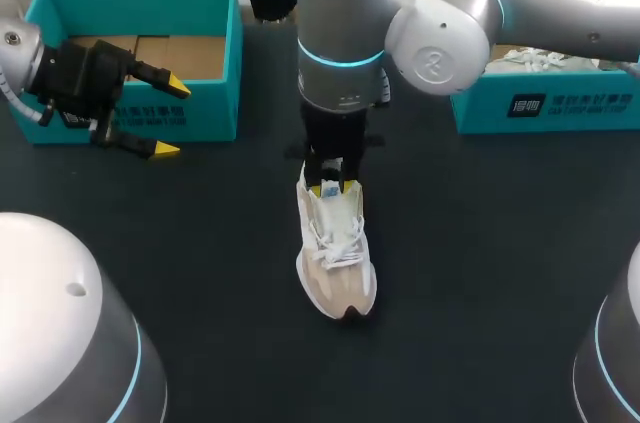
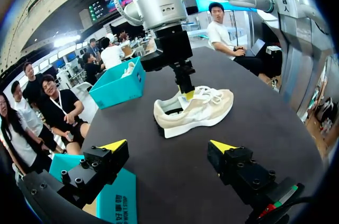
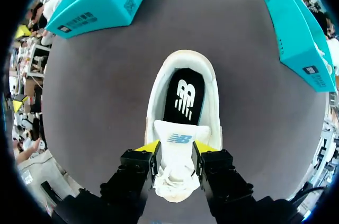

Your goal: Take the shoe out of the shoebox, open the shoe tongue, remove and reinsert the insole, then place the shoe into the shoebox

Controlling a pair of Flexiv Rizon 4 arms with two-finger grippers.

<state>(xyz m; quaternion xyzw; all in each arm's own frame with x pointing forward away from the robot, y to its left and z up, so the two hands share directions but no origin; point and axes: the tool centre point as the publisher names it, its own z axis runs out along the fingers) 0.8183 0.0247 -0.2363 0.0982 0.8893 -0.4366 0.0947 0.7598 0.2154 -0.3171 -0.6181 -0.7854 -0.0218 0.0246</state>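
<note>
The white shoe (image 1: 336,258) lies on the dark desk (image 1: 480,263), long axis running away from the robot, toe toward it, with its tongue (image 3: 177,142) pinched from both sides by the fingers (image 3: 150,148) of the right gripper (image 3: 177,149), while the left gripper (image 1: 172,118) hangs with fingers spread by the teal shoebox (image 1: 140,3).

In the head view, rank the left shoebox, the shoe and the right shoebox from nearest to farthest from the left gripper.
1. left shoebox, right beside the left gripper, at the table's left.
2. shoe, mid-table.
3. right shoebox, far right.
</note>
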